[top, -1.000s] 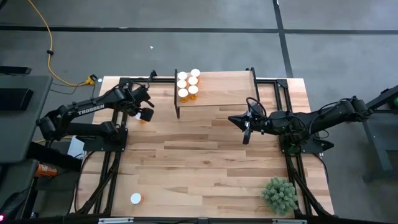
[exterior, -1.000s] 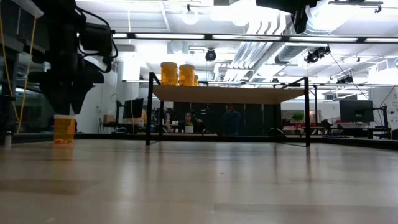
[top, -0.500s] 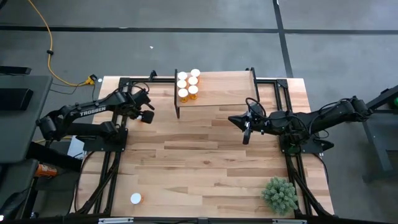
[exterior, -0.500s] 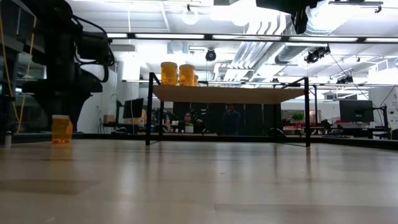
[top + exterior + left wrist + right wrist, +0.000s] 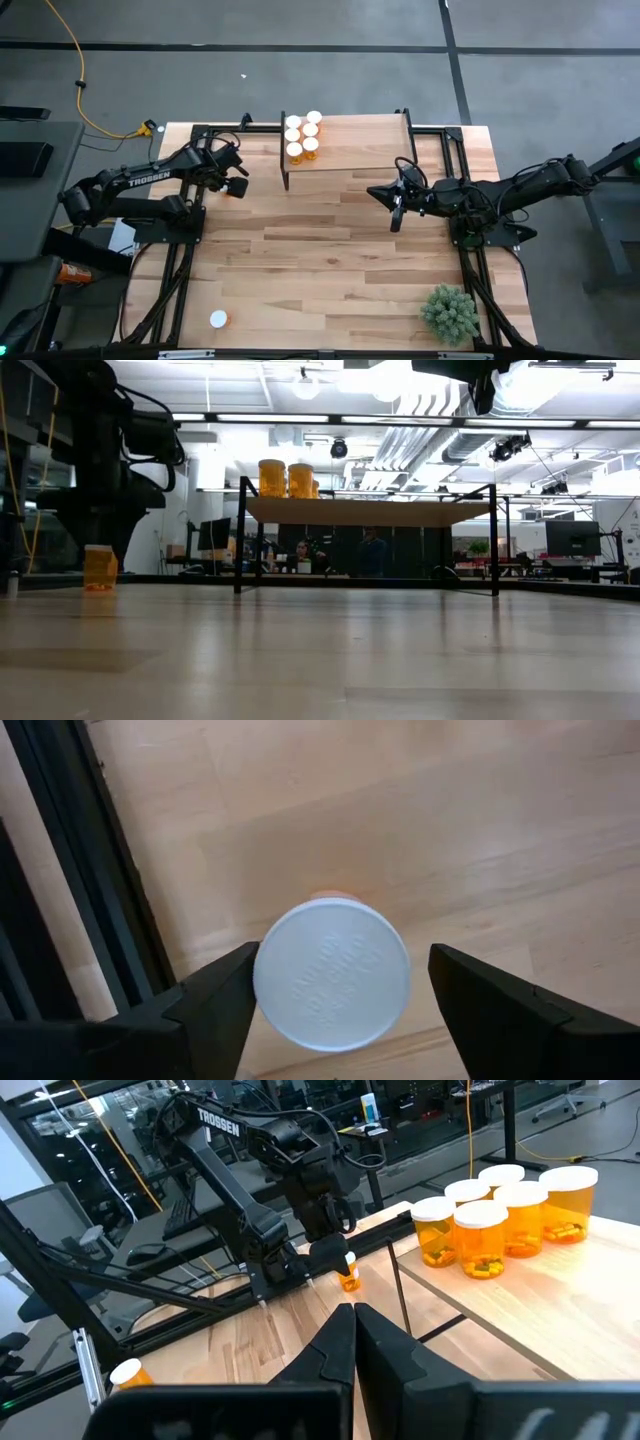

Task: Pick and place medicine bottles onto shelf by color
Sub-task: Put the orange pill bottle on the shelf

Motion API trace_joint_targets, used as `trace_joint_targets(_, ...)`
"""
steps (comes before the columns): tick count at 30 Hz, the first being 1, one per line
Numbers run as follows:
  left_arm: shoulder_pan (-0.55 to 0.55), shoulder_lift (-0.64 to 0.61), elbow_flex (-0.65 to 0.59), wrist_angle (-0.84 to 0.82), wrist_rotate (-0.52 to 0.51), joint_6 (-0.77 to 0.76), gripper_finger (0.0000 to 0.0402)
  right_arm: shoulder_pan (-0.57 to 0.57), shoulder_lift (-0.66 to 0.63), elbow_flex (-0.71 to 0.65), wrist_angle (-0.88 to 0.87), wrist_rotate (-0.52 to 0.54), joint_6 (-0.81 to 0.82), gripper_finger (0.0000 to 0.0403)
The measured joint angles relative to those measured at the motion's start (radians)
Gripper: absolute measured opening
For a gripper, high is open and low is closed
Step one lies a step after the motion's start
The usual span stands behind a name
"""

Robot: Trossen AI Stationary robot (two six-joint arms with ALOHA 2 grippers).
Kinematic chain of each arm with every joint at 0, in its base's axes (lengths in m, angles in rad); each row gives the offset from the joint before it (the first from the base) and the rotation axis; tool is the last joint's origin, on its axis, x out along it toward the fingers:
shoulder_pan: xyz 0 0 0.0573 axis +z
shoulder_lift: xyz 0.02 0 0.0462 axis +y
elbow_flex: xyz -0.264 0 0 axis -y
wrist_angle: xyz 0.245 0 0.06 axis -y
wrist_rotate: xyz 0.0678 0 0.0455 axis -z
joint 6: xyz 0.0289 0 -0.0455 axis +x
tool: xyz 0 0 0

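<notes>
The left pincer [image 5: 335,995] hangs open straddling an upright medicine bottle [image 5: 331,974] on the tabletop [image 5: 330,250], left of the shelf [image 5: 365,145] in the high view — apparently lined up for a grasp. Six bottles [image 5: 303,134] cluster at the shelf's left end. The right pincer [image 5: 393,210] waits closed, mid-right — out of the way.

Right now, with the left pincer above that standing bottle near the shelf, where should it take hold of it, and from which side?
From straight above. The bottle stands upright between the open fingers of the left pincer, so descending and closing on the orange body just under the white cap looks best.
</notes>
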Motion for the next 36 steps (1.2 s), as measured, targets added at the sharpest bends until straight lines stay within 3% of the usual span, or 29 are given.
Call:
trace_joint_targets(12, 0.0, 0.0, 0.0, 0.0, 0.005, 0.0, 0.0201, 0.0, 0.0, 0.0, 0.0, 0.0, 0.0, 0.0)
trace_joint_targets(27, -0.001, -0.001, 0.012, -0.001, 0.154, 0.046, 0.0206, 0.0, 0.0, 0.0, -0.022, -0.032, 0.038, 0.0)
trace_joint_targets(36, -0.064, 0.0, 0.134, -0.002, 0.206, 0.061, 0.0206, 0.0, 0.0, 0.0, -0.022, -0.032, 0.038, 0.0)
